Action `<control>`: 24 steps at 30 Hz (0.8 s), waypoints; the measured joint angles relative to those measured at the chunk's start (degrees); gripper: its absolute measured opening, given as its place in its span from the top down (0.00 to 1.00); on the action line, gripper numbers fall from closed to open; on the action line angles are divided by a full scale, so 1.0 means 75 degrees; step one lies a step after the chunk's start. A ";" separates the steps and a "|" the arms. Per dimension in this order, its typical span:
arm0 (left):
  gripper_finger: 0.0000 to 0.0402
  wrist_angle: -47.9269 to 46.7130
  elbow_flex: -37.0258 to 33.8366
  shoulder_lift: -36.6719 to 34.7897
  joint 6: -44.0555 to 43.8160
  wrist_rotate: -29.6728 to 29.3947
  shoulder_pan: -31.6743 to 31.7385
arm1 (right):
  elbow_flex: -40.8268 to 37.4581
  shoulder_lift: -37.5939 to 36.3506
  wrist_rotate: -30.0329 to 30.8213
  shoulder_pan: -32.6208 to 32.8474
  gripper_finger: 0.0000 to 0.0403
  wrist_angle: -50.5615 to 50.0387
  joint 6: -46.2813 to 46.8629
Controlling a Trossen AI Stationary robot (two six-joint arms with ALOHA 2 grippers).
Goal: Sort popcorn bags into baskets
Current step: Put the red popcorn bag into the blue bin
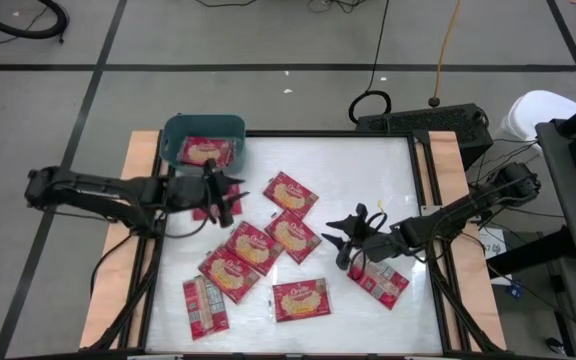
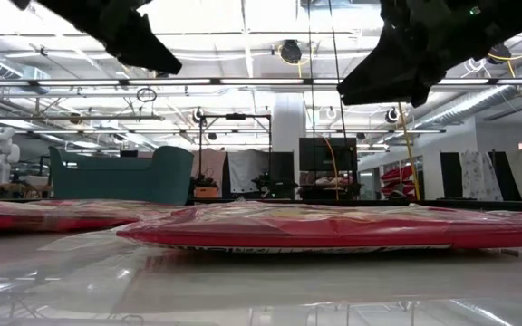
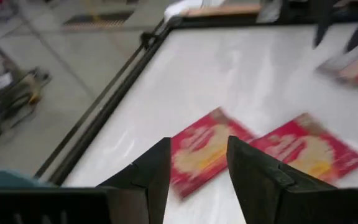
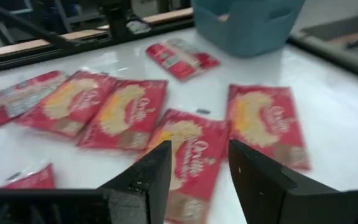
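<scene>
High view: white tabletop (image 1: 388, 180), teal-blue plastic basket (image 1: 204, 132) at its far left corner, one flat red popcorn packet inside (image 1: 204, 152), others loose mid-table. Left end effector (image 1: 220, 193) hangs empty and parted beside the basket; the right end effector (image 1: 351, 240), likewise parted, should probably drop squarely onto the packet (image 4: 188, 149) below.

The right hand (image 4: 197, 165), fingers parted and empty, hovers over red popcorn bags (image 4: 185, 149) scattered on the white bench (image 4: 340, 124), with the teal basket (image 4: 247, 25) beyond.
</scene>
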 joint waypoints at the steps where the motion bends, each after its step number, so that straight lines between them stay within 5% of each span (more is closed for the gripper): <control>1: 0.60 0.0378 -0.0209 -0.0010 0.0001 -0.0006 -0.0108 | 0.0000 0.0050 -0.0106 -0.0011 0.62 0.0013 0.0119; 6: 0.60 0.1684 -0.0914 0.0127 -0.0063 -0.0010 -0.0496 | 0.0000 0.0552 -0.0572 -0.0092 0.62 0.0008 0.0737; 15: 0.60 0.2130 -0.1318 0.0293 -0.0453 -0.0016 -0.0724 | 0.0002 0.2038 -0.1179 -0.0257 0.61 0.0582 0.1163; 24: 0.60 0.2149 -0.1345 0.0293 -0.0527 -0.0019 -0.0723 | 0.0010 0.3011 -0.1160 -0.0458 0.39 0.1349 0.0693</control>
